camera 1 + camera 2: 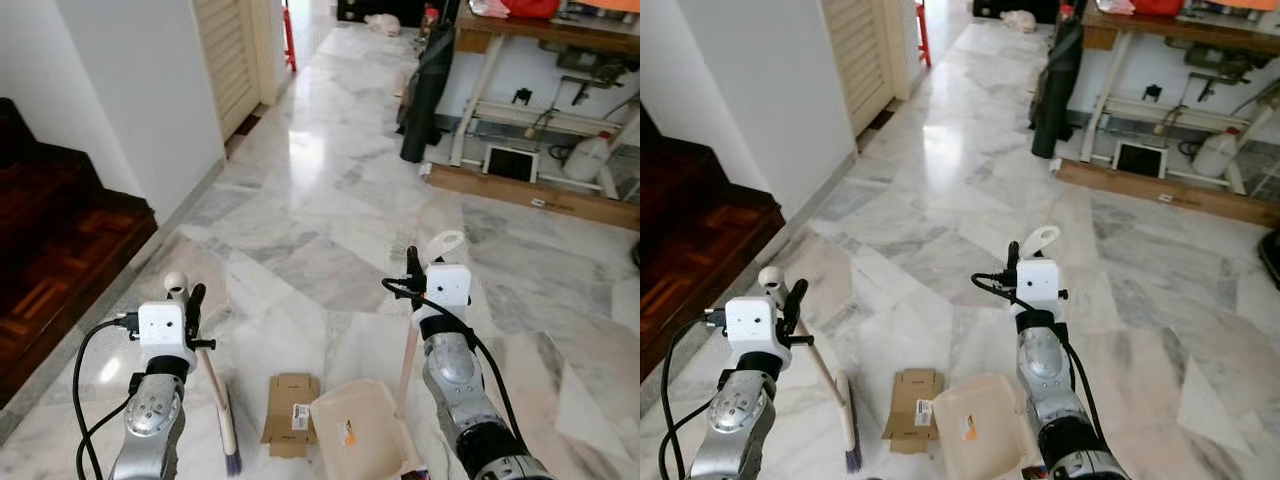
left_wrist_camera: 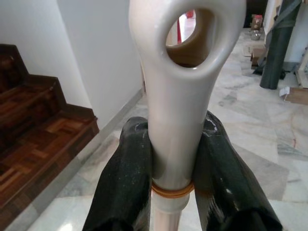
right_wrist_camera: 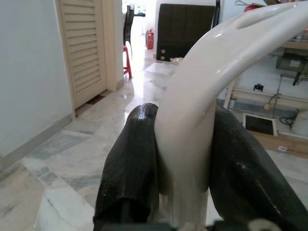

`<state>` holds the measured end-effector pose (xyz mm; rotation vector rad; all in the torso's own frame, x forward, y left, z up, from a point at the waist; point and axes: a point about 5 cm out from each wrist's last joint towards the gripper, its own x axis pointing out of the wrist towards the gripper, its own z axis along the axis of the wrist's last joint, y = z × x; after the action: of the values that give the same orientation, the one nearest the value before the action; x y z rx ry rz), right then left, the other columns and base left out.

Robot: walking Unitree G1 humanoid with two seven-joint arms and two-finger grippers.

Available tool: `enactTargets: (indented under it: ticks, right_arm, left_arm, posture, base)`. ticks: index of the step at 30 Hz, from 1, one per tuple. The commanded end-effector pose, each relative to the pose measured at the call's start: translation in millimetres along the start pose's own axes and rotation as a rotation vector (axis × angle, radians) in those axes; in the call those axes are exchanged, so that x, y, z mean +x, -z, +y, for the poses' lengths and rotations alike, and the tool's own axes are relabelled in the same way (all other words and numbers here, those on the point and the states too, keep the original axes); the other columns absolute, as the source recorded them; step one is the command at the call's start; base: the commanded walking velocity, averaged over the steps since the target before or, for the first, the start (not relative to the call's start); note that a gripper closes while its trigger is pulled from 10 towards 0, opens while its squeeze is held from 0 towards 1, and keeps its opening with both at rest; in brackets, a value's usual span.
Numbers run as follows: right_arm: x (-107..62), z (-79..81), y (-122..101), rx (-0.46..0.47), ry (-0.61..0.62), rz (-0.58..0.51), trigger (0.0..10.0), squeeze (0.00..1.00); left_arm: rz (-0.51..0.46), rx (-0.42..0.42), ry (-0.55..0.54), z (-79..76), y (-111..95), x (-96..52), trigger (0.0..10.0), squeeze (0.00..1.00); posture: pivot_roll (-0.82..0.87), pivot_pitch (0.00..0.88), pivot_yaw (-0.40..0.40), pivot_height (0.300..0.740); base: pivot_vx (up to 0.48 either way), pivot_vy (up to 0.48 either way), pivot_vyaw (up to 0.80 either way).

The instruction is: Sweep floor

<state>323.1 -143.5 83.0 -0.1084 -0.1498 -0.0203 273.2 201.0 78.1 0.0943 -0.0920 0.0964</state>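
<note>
My left gripper (image 1: pixel 186 293) is shut on the top of a cream broom handle (image 2: pixel 178 96), which ends in a loop with a hole. The broom slants down to its purple bristles (image 1: pixel 232 461) on the marble floor. My right gripper (image 1: pixel 414 263) is shut on the curved white handle (image 3: pixel 192 96) of a cream dustpan (image 1: pixel 358 432), which rests on the floor between my arms. A flattened piece of brown cardboard (image 1: pixel 291 412) lies between the bristles and the pan. In the wrist views the black fingers (image 2: pixel 127 168) (image 3: pixel 130 159) press on both sides of each handle.
Dark wooden stairs (image 1: pixel 50 250) rise on the left beside a white wall (image 1: pixel 140 90) and a louvred door (image 1: pixel 228 50). At the back right stand a cluttered table (image 1: pixel 520 40), a dark bag (image 1: pixel 425 90), a wooden plank (image 1: pixel 530 195) and a white jug (image 1: pixel 590 155).
</note>
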Motion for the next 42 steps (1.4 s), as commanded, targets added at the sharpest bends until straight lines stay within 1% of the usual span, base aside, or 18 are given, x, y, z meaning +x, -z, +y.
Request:
enactTargets:
  ticks: [1,8,10,13,14,17,21,24,28,31,33,36,41,42]
  right_arm:
    - [5.7,-2.5,-10,0.020,0.015,-0.050,10.0,0.00]
    - [6.4,-1.2,-10,0.022,0.007,-0.049,10.0,0.00]
    - [6.2,-0.7,-9,0.021,0.003,-0.037,10.0,0.00]
    - [5.4,-4.6,-6,0.001,0.022,-0.022,10.0,0.00]
    - [5.0,-15.2,-6,-0.022,0.069,-0.021,10.0,0.00]
    - [2.8,-39.2,-4,-0.049,0.172,-0.015,10.0,0.00]
    - [-1.0,-58.3,-5,-0.063,0.241,-0.017,10.0,0.00]
    - [-3.6,-65.5,-7,-0.073,0.260,-0.028,10.0,0.00]
    - [-5.4,-67.3,-8,-0.074,0.272,-0.037,10.0,0.00]
    - [-5.7,-64.9,-8,-0.071,0.276,-0.032,10.0,0.00]
    - [-5.1,-60.1,-8,-0.063,0.271,-0.030,10.0,0.00]
    - [-4.9,-58.6,-9,-0.059,0.271,-0.030,10.0,0.00]
    - [-6.6,-60.0,-9,-0.056,0.281,-0.025,10.0,0.00]
    - [-9.0,-63.5,-9,-0.055,0.293,-0.026,10.0,0.00]
  left_arm:
    - [-0.043,-0.002,-0.007,1.1,-11,7.3,10.0,0.00]
    - [-0.040,0.001,-0.006,1.0,-11,6.5,10.0,0.00]
    - [-0.017,-0.004,0.023,-2.7,-7,5.2,10.0,0.00]
    - [-0.022,0.010,0.055,-6.7,-7,2.2,10.0,0.00]
    - [-0.033,0.010,0.090,-9.6,-9,1.0,10.0,0.00]
    - [-0.067,0.029,0.178,-18.4,-17,3.3,10.0,0.00]
    - [-0.096,0.043,0.224,-24.8,-25,6.9,10.0,0.00]
    - [-0.106,0.046,0.238,-26.9,-27,9.3,10.0,0.00]
    - [-0.110,0.051,0.253,-27.5,-28,10.4,10.0,0.00]
    - [-0.107,0.042,0.265,-27.0,-29,10.3,10.0,0.00]
    - [-0.106,0.034,0.282,-26.5,-29,9.3,10.0,0.00]
    - [-0.103,0.027,0.278,-25.2,-29,8.7,10.0,0.00]
    - [-0.088,0.010,0.263,-22.4,-27,9.0,10.0,0.00]
    - [-0.079,0.002,0.265,-22.3,-25,9.1,10.0,0.00]
  posture:
    - [0.14,0.041,0.002,0.740]
    - [0.14,0.045,0.000,0.740]
    - [0.14,0.045,-0.001,0.740]
    - [0.13,0.041,0.000,0.740]
    - [0.13,0.040,-0.001,0.740]
    - [0.13,0.040,0.000,0.740]
    - [0.12,0.037,0.006,0.740]
    - [0.11,0.033,0.008,0.740]
    - [0.10,0.032,0.008,0.740]
    - [0.11,0.032,0.005,0.740]
    - [0.11,0.032,0.004,0.740]
    - [0.12,0.032,0.002,0.740]
    - [0.11,0.033,-0.001,0.740]
    - [0.10,0.033,0.000,0.740]
  base:
    - [0.000,0.000,0.00]
    - [0.000,0.000,0.00]
    - [0.000,0.000,0.00]
    - [0.000,0.000,0.00]
    - [0.000,0.000,0.00]
    - [0.000,0.000,0.00]
    - [0.000,0.000,0.00]
    - [0.000,0.000,0.00]
    - [0.000,0.000,0.00]
    - [0.000,0.000,0.00]
    - [0.000,0.000,0.00]
    - [0.000,0.000,0.00]
    - [0.000,0.000,0.00]
    - [0.000,0.000,0.00]
